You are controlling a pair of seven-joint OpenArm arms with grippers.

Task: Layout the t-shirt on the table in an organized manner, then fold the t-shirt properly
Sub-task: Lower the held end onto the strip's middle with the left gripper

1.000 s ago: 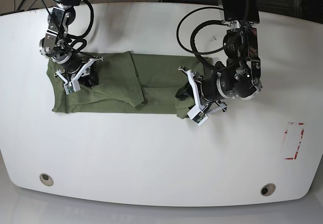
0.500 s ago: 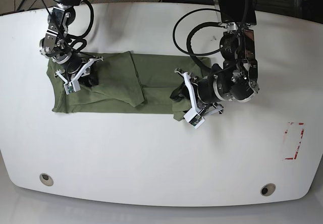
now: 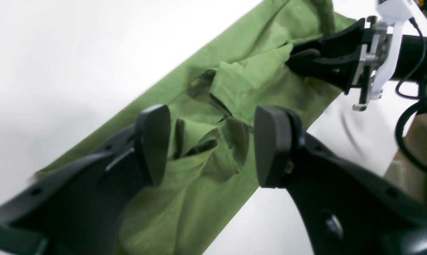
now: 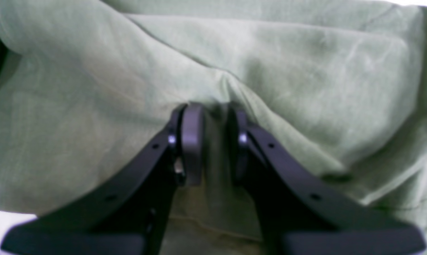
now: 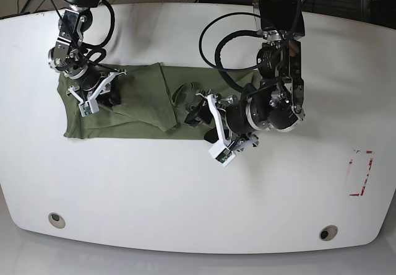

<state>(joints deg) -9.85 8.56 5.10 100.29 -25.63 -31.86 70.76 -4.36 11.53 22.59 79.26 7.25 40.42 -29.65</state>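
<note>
The left jaws are spread wide with nothing pinched between them. They hang just over a bunched-up fold of the green t-shirt. The right jaws are nearly pressed together, and they pinch a small ridge of the shirt cloth. The shirt lies in a long flat strip across the back half of the white worktop, with one part folded over itself near the middle. The front of the worktop has lots of bare room. Two small round holes sit near the front edge, and a red mark sits off near one end.
</note>
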